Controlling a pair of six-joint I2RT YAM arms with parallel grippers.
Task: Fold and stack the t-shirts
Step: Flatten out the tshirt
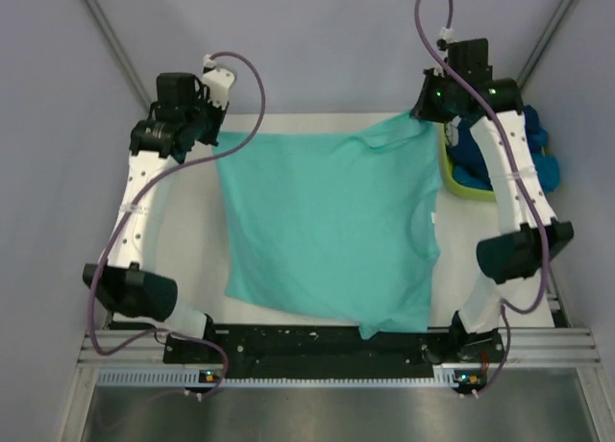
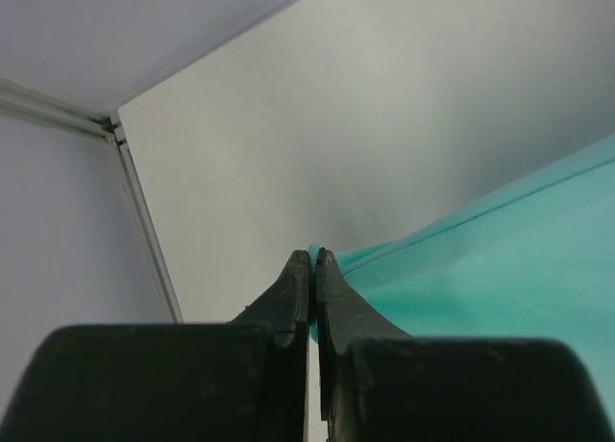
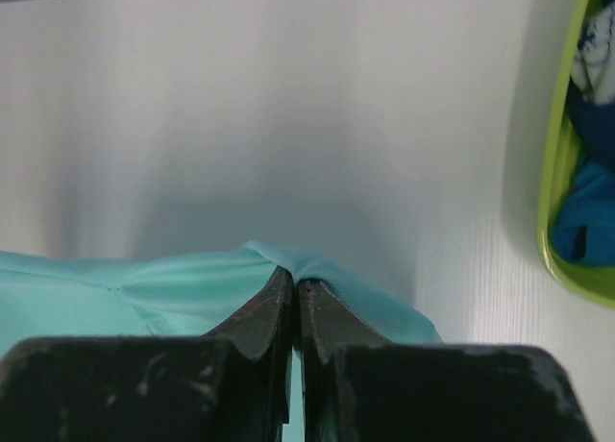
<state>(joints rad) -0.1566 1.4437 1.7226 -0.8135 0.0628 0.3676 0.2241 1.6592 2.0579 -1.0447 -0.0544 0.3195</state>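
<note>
The white desk [image 1: 197, 240] sits between pale grey walls, with the mint tee [image 1: 327, 221] held up over its middle. My left claw [image 2: 313, 259] is pressed together on the tee's far left corner, and my right claw [image 3: 294, 281] pinches its far right corner. The blue tees [image 1: 473, 161] lie heaped in the lime-green tub [image 1: 448, 173] at the desk's right edge.

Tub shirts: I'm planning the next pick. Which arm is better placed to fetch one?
Right. The tub lies just beside the right gripper; the left gripper is across the teal shirt. Both are shut on that shirt, so it must release first.
</note>
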